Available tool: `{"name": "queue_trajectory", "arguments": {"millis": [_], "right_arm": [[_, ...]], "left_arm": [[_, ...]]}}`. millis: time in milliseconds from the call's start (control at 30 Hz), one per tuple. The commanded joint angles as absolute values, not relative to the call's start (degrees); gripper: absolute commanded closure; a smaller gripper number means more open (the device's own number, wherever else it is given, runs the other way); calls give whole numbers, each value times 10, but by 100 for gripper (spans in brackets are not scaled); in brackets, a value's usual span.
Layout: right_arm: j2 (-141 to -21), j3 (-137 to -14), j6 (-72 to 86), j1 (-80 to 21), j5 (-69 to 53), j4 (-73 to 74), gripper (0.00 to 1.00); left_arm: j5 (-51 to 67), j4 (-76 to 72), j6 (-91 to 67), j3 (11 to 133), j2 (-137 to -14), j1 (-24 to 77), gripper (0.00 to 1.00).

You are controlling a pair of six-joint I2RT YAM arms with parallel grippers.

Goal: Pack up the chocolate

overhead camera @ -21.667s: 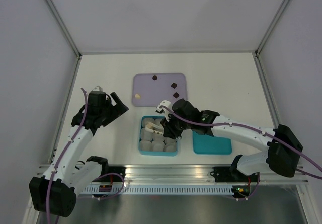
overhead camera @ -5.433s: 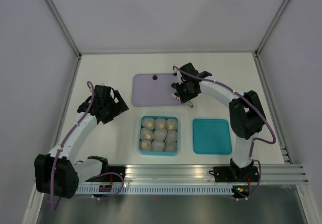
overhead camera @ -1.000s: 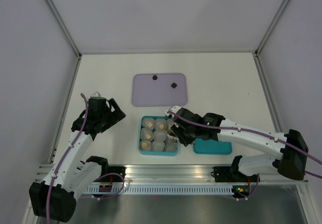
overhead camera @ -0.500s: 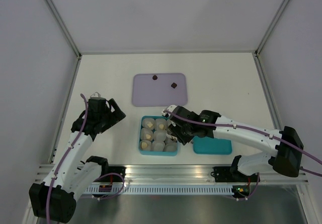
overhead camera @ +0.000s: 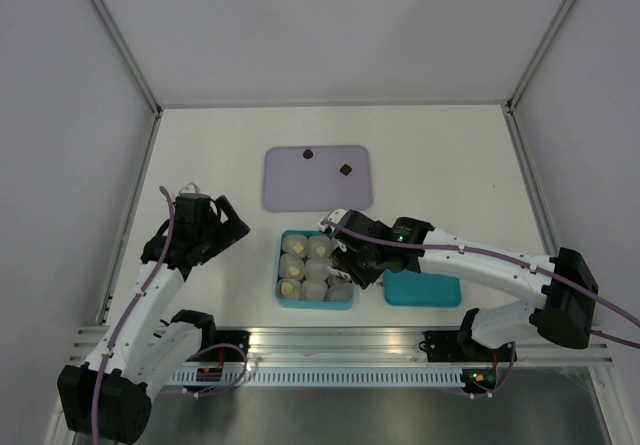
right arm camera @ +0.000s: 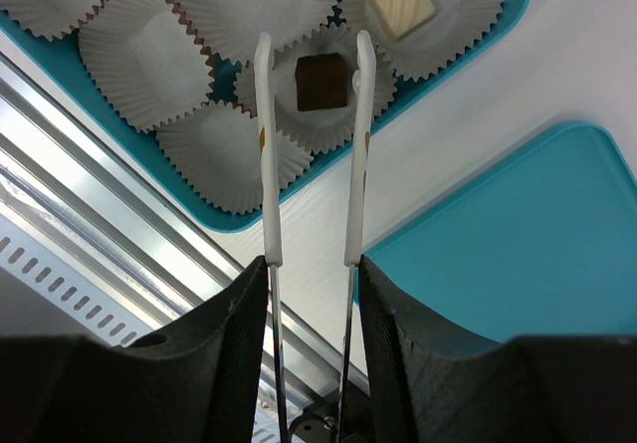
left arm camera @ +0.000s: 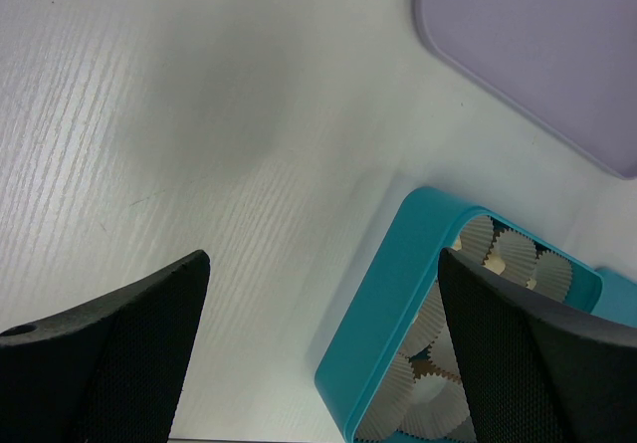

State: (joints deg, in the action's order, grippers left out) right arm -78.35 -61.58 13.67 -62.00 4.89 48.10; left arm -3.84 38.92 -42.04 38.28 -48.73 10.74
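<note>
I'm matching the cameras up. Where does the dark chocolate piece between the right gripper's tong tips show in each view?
Top external: not discernible; the right gripper covers that side of the teal box.
Left wrist: not in it; only the box's wall and some paper cups show.
Right wrist: upper centre, the dark chocolate piece in a paper cup, between the tong tips, touching neither.
Shared landmark: the teal box.

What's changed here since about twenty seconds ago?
The right gripper went to the flat lavender tray and returned over the teal box. A dark brown chocolate square now lies in a white paper cup between its open fingers. The tray dropped from four pieces to two dark pieces. The left gripper and teal lid barely moved.
</note>
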Motion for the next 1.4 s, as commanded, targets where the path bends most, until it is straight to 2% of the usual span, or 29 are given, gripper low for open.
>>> {"name": "queue_trajectory", "arguments": {"millis": [0, 300, 567, 733, 933, 1067, 1367], "right_arm": [[-781, -644, 135, -623, 58, 487, 54], [-751, -675, 138, -624, 86, 490, 57], [-776, -732, 138, -590, 199, 457, 59], [-848, -757, 93, -484, 179, 393, 60], [-954, -811, 6, -402, 131, 326, 58], [-1019, -838, -51, -363, 97, 306, 56], [-1111, -887, -70, -301, 39, 296, 52]], "left_arm": [[-28, 382, -408, 384, -483, 109, 0], [-28, 381, -407, 384, -483, 109, 0], [-29, 382, -408, 384, -481, 109, 0], [-33, 381, -408, 385, -483, 109, 0], [-37, 382, -410, 384, -485, 109, 1], [-40, 382, -410, 384, -486, 109, 0], [-52, 384, -413, 385, -491, 109, 0]]}}
